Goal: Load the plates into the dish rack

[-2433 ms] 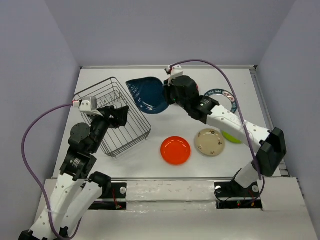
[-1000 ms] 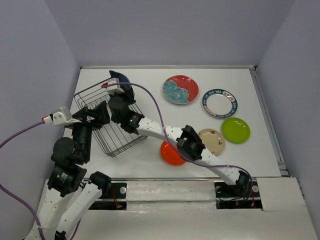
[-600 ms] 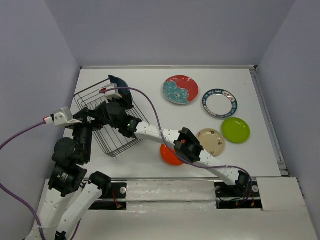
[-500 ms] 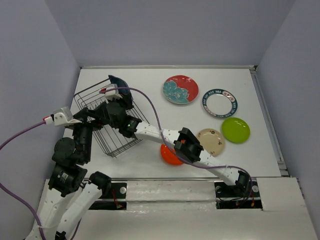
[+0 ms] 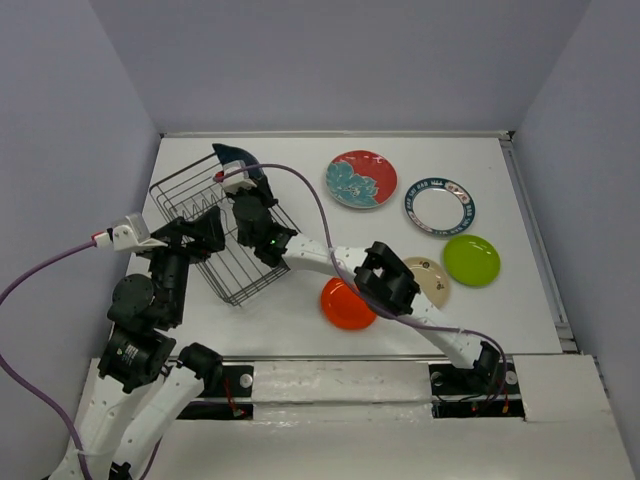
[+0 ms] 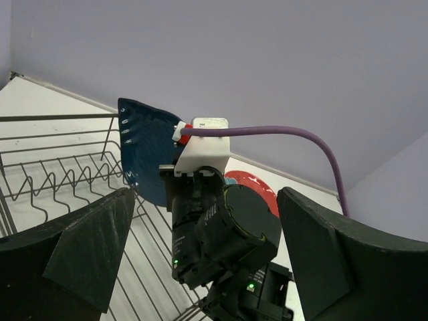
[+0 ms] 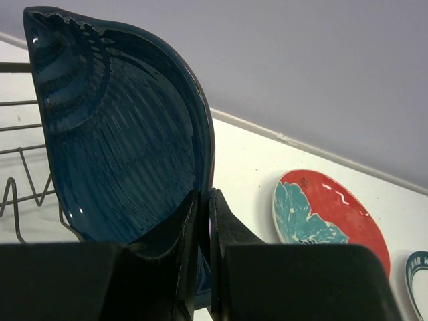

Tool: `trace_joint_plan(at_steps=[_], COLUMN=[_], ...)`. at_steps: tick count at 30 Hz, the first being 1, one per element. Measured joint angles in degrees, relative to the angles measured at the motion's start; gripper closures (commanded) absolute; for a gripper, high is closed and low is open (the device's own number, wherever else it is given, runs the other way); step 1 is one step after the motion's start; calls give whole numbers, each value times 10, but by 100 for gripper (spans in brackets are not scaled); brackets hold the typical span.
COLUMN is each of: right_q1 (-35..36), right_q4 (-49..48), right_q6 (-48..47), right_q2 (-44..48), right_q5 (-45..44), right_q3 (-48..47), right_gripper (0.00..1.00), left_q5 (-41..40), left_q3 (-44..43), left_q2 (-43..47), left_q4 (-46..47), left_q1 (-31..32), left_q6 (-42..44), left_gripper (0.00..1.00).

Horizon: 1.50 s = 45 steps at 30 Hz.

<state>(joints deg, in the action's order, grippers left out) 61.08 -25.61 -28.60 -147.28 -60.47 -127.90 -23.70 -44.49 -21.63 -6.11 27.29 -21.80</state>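
The dish rack (image 5: 240,290) stands at the left of the table. My right gripper (image 5: 245,188) is shut on the rim of the dark blue teardrop plate (image 5: 232,155) and holds it upright over the rack's far edge. The right wrist view shows the fingers (image 7: 227,221) pinching the blue plate (image 7: 120,147) above the rack wires (image 7: 13,150). My left gripper (image 5: 205,235) is open over the rack's near-left part. Its fingers (image 6: 87,247) stand wide apart, with the rack (image 6: 53,177) and the blue plate (image 6: 144,157) beyond them.
The red plate with teal flowers (image 5: 361,178), the teal-rimmed white plate (image 5: 440,205) and the lime green plate (image 5: 471,259) lie at the right. The speckled beige plate (image 5: 432,288) and the orange plate (image 5: 345,308) lie partly under my right arm.
My right arm carried the blue plate from the table's back middle to over the rack, uncovering the red plate. In the last half second the wrist shifted slightly right and the plate rose a little.
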Motion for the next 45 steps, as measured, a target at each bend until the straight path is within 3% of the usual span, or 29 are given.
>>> trace_joint_plan(at_steps=[6, 7, 8, 10, 14, 23, 27, 28, 31, 35, 45], right_q1=[13, 17, 20, 31, 44, 53, 47, 45, 34, 14, 1], right_q4=[-45, -46, -45, -47, -36, 18, 45, 50, 76, 114, 118], right_q6=[-47, -51, -56, -70, -65, 87, 155, 171, 224, 261, 246], right_q2=[-17, -22, -28, -56, -78, -5, 24, 31, 59, 99, 105], right_q5=[-23, -30, -37, -54, -71, 3, 50, 59, 100, 118, 134], right_q3=[-7, -15, -26, -68, -79, 101, 123, 126, 142, 188, 189], right_gripper=[92, 89, 75, 58, 50, 50, 47, 47, 70, 93, 93], left_q5=[5, 6, 6, 8, 8, 5, 3, 2, 1, 1, 1], left_q3=[0, 0, 0, 0, 3, 6, 6, 6, 6, 6, 6], left_q2=[0, 0, 0, 0, 0, 2, 4, 5, 5, 5, 5], left_q4=[-2, -2, -2, -2, -2, -2, -2, -2, -2, -2, -2], left_q1=[0, 0, 0, 0, 0, 0, 0, 0, 0, 0, 0], left_q6=[-13, -14, -15, -16, -17, -16, -13, -12, -12, -12, -10], left_gripper=[1, 1, 1, 1, 1, 1, 1, 1, 1, 1, 1])
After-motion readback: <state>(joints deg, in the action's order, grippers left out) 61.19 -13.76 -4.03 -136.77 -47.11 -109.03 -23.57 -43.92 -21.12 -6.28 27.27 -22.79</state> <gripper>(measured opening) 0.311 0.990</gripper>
